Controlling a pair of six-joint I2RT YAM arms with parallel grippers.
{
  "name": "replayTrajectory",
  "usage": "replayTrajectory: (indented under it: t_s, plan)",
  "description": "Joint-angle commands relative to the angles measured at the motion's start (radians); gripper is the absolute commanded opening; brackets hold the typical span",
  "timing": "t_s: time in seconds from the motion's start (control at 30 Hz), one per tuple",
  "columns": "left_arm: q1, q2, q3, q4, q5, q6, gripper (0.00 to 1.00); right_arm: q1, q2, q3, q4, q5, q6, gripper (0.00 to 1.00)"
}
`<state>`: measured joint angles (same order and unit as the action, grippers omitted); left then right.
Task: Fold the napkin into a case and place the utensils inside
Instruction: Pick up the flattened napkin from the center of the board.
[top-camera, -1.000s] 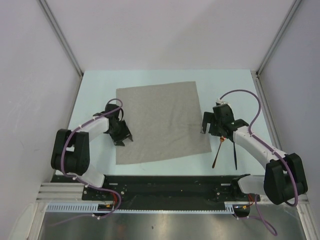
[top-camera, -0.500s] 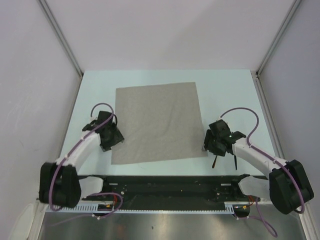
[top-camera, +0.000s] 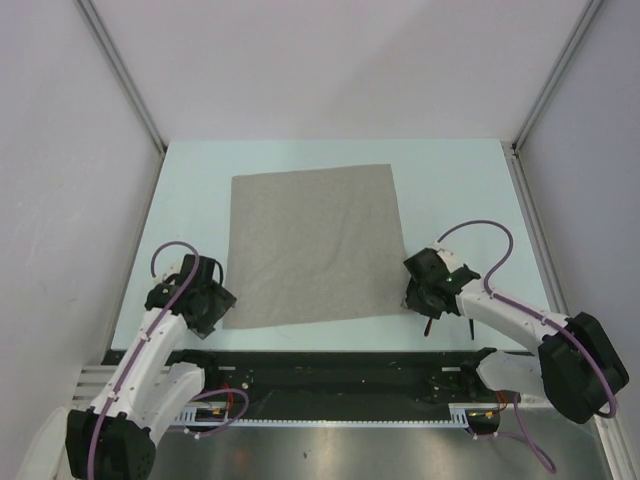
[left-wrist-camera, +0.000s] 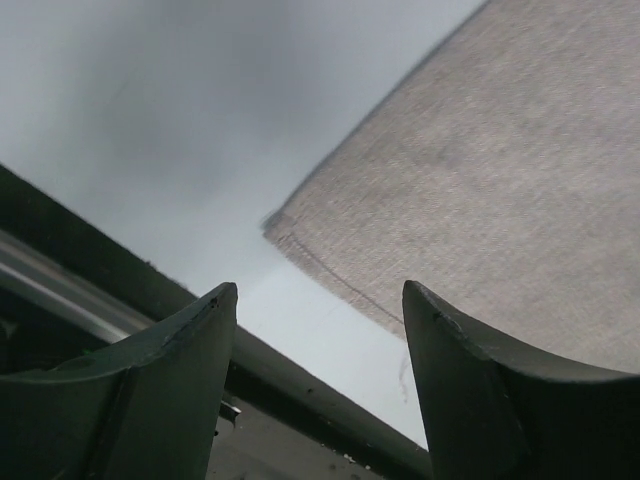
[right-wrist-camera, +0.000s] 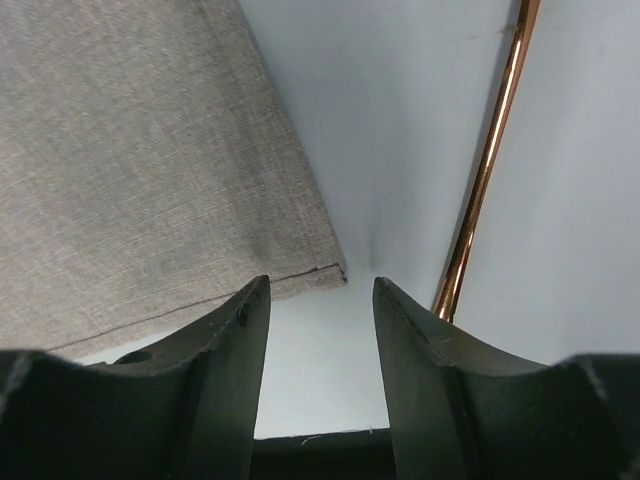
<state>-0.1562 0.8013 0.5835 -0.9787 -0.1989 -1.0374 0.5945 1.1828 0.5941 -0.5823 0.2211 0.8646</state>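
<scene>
At the near edge of the table (top-camera: 450, 180), the left gripper (left-wrist-camera: 320, 300) is hovering with its jaws wide apart and empty, just short of the near-left corner of the napkin (left-wrist-camera: 500, 170). The right gripper (right-wrist-camera: 320, 285) is also holding its jaws apart with nothing between them, the near-right corner lying just ahead. The copper fork (right-wrist-camera: 490, 160) is lying just right of that corner, clear of the cloth. Beyond, the napkin is lying flat and unfolded.
</scene>
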Motion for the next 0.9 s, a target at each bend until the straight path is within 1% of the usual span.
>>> replayTrajectory:
  t_s: [0.0,0.13,0.27,0.3,0.37,0.4,0.47,0.5,0.57,0.63,0.7,0.87]
  plan:
    - [-0.003,0.004,-0.016,-0.041,-0.004,-0.085,0.72,0.004,0.035,-0.019,0.047,0.053,0.047,0.5]
    - [-0.003,0.048,-0.005,-0.04,-0.026,-0.09,0.77,0.007,0.101,-0.005,0.067,0.057,0.039,0.5]
    - [-0.003,0.097,-0.011,-0.035,-0.03,-0.11,0.77,0.008,0.144,-0.002,0.076,0.061,0.036,0.49]
    - [-0.003,0.11,-0.013,-0.04,-0.03,-0.116,0.77,0.007,0.152,-0.001,0.073,0.06,0.034,0.44]
    - [-0.003,0.145,-0.014,-0.038,-0.031,-0.112,0.77,0.011,0.17,0.001,0.068,0.051,0.04,0.38]
    - [-0.003,0.154,-0.014,-0.051,-0.037,-0.119,0.77,0.014,0.172,0.0,0.067,0.04,0.045,0.33]
    - [-0.003,0.174,-0.01,-0.067,-0.056,-0.136,0.77,0.033,0.169,0.0,0.056,0.04,0.069,0.29]
    - [-0.003,0.179,-0.004,-0.078,-0.057,-0.142,0.78,0.04,0.166,0.0,0.05,0.041,0.077,0.25]
    - [-0.003,0.191,0.006,-0.093,-0.059,-0.148,0.78,0.057,0.16,0.0,0.048,0.047,0.089,0.21]
    - [-0.003,0.2,0.016,-0.101,-0.056,-0.148,0.78,0.06,0.156,-0.004,0.048,0.058,0.099,0.08]
    - [-0.003,0.226,0.022,-0.106,-0.039,-0.141,0.78,0.06,0.137,-0.001,0.053,0.061,0.091,0.0]
    - [-0.005,0.314,0.026,-0.124,-0.04,-0.124,0.75,0.06,0.054,-0.002,0.062,0.063,0.059,0.0]
